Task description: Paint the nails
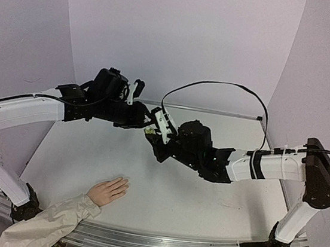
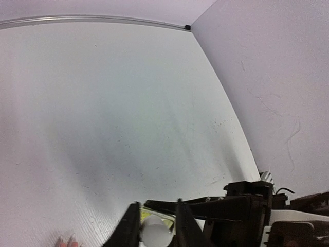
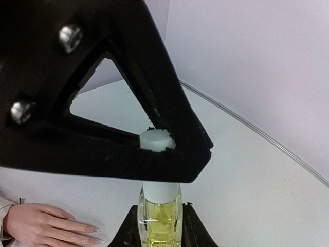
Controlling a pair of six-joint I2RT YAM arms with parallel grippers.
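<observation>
Bottle point(image 1: 150, 132) clamped in my right gripper point(image 1: 158, 136), left gripper point(image 1: 148, 124) pinching its cap point(image 3: 157, 140). Nails point(image 1: 125, 182) sit at 7 o'clock, hand point(image 1: 107, 192) pointing 2 o'clock, on my left arm's point(image 1: 28, 113) side.

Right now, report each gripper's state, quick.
Left gripper: closed on the bottle's white cap.
Right gripper: closed on the yellow-green bottle.

Robotics lab, benchtop test cell. Evidence: 2 white-and-black robot arms, left point(image 1: 28, 113) & right point(image 1: 271, 166), w/ bases on a ribbed aluminium rail point(image 1: 162, 245) at the near edge of a plain white tabletop point(image 1: 204, 194). Pale lilac backdrop panels point(image 1: 182, 35) box in 3 sides. Loose black cable point(image 1: 218, 83) loops above the right arm. Pale peach mannequin-like hand in a beige sleeve point(image 1: 108, 190) lies on the top.
</observation>
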